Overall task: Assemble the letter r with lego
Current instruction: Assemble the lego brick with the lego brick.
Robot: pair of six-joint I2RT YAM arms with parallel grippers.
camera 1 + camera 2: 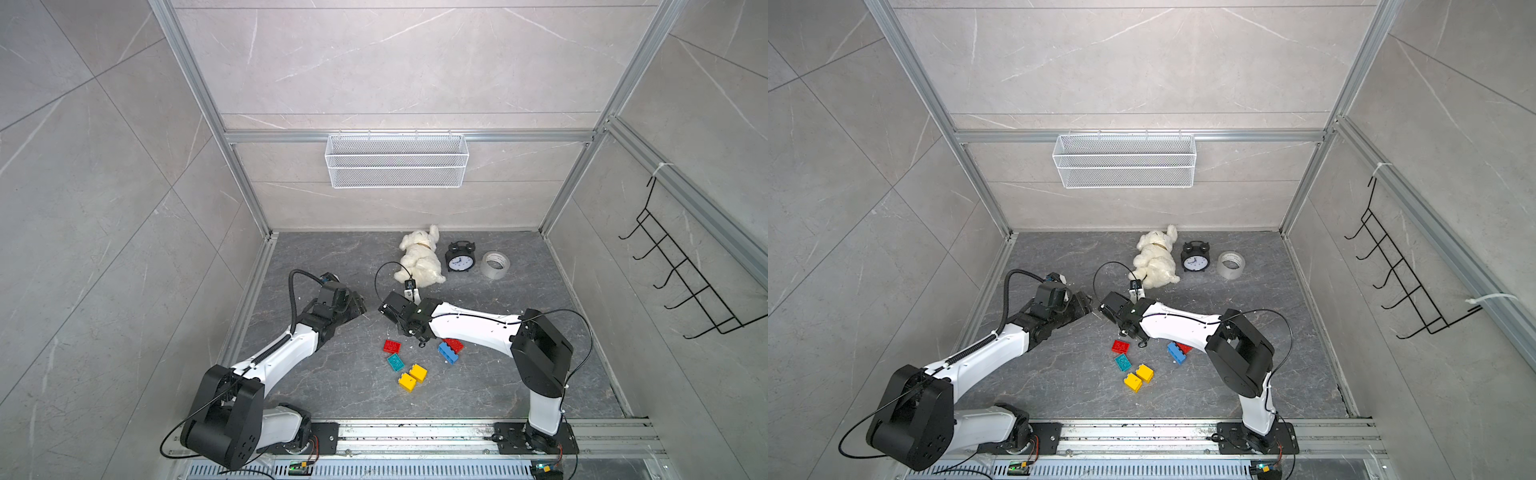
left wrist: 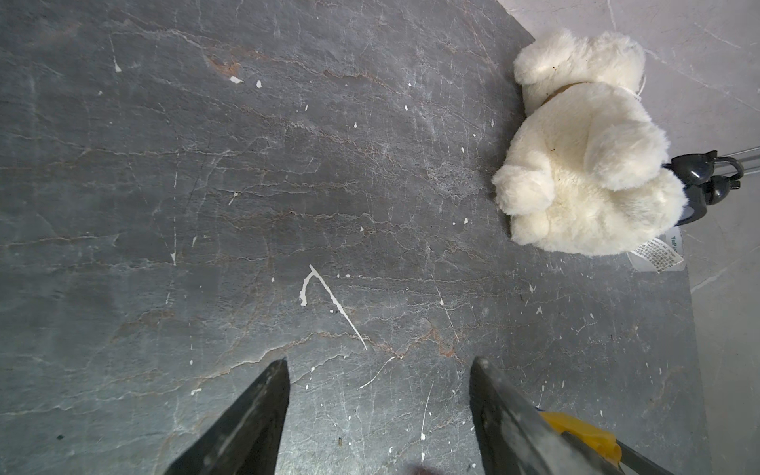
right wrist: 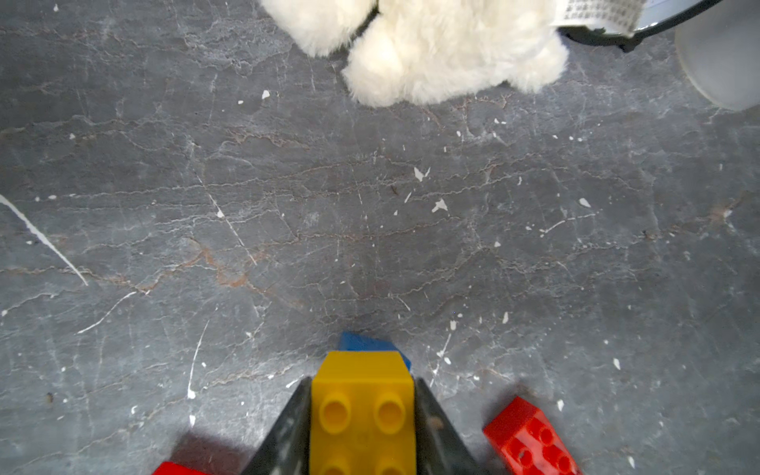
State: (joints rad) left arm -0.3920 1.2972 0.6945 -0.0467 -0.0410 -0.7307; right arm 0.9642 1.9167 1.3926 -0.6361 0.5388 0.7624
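My right gripper point(image 3: 362, 380) is shut on a yellow lego brick point(image 3: 362, 411), one jaw flat against each side. A blue brick point(image 3: 362, 343) pokes out past its far end. A red brick point(image 3: 530, 438) lies on the floor beside the jaws. In both top views the loose lego lies near the right wrist: red point(image 1: 392, 346), teal point(image 1: 395, 362), two yellow point(image 1: 418, 372) point(image 1: 407, 382), and blue point(image 1: 447, 353) against red point(image 1: 454, 344). The held brick is hidden there. My left gripper point(image 2: 380, 361) point(image 1: 358, 305) is open over bare floor, close to the right wrist.
A white plush toy point(image 1: 419, 257) lies at the back. Beside it stand a black alarm clock point(image 1: 459, 257) and a roll of tape point(image 1: 495, 264). A wire basket point(image 1: 397, 160) hangs on the back wall, and a black hook rack point(image 1: 685, 270) on the right wall.
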